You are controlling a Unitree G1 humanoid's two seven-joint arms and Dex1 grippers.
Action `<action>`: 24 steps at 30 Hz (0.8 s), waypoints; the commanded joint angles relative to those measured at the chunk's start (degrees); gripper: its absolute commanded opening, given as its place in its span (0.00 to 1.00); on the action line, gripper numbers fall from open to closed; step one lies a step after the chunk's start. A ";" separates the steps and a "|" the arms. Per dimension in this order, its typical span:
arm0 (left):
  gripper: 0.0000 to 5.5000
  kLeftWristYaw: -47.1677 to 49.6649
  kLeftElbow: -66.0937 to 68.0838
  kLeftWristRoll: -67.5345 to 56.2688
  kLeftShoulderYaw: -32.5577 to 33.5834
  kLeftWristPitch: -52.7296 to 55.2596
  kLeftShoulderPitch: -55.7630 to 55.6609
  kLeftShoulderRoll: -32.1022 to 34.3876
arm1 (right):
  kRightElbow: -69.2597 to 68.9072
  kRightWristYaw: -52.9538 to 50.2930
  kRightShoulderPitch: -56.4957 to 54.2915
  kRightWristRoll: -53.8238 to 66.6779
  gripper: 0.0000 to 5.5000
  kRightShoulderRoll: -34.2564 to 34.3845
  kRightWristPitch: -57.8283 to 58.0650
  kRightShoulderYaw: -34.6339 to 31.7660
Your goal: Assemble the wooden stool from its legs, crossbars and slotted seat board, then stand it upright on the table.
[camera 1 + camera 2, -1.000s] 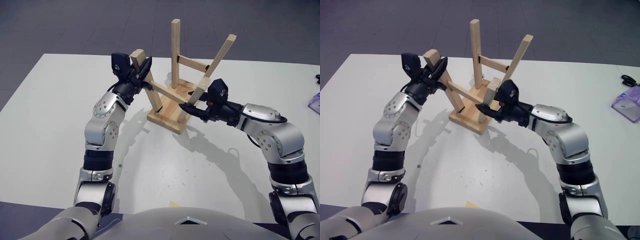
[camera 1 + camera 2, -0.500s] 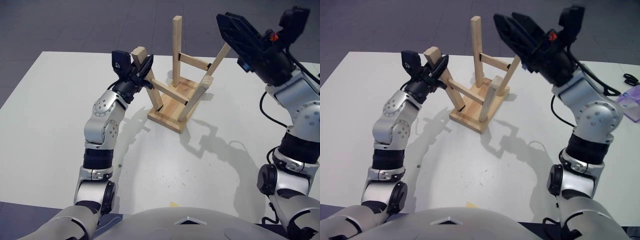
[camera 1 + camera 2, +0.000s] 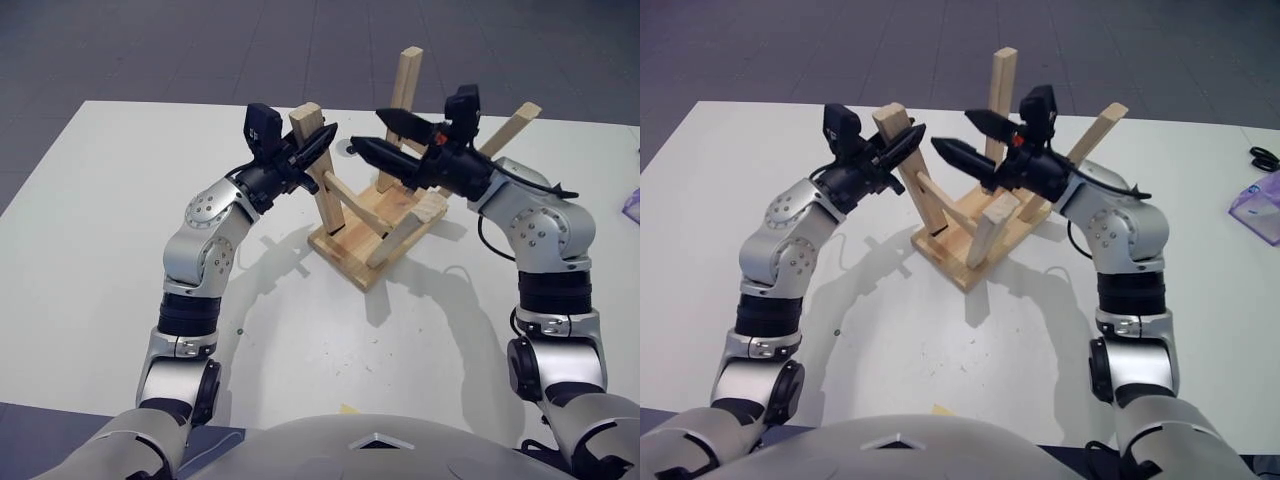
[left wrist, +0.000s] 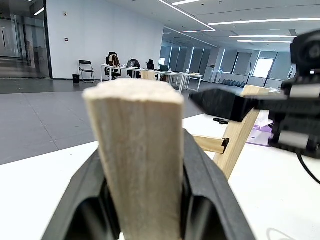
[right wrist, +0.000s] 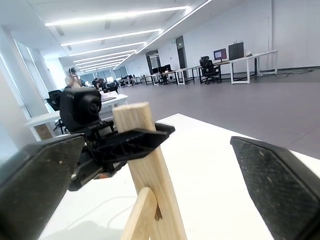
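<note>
1. Wooden stool (image 3: 375,225) rests upside down on the tabletop (image 3: 120,220).
2. My left end effector (image 3: 315,150) clamps one leg (image 3: 325,195), steadying it.
3. My right end effector (image 3: 368,132) hovers wide open over the stool, empty.

My left end effector (image 3: 318,142) gripped the stool leg (image 3: 324,195), elbow bent | my right end effector (image 3: 367,129) hung open, pointed toward my left

2 silver arms (image 3: 205,245) — black joints, cables (image 3: 481,232).
</note>
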 commanded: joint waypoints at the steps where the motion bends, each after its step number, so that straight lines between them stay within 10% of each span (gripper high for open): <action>1: 0.19 -1.25 1.22 1.16 -2.42 4.27 3.40 0.81 | 1.18 -3.08 1.91 -5.37 0.98 2.27 -2.49 2.07; 18: 0.19 -0.14 0.12 3.55 -2.98 3.87 3.48 3.10 | 4.21 -8.46 7.53 -22.56 0.98 -0.58 -4.01 11.09; 24: 0.19 1.41 -2.55 5.91 -6.83 3.55 6.87 2.29 | 0.84 -8.74 4.08 -7.88 0.98 5.08 -4.10 -2.17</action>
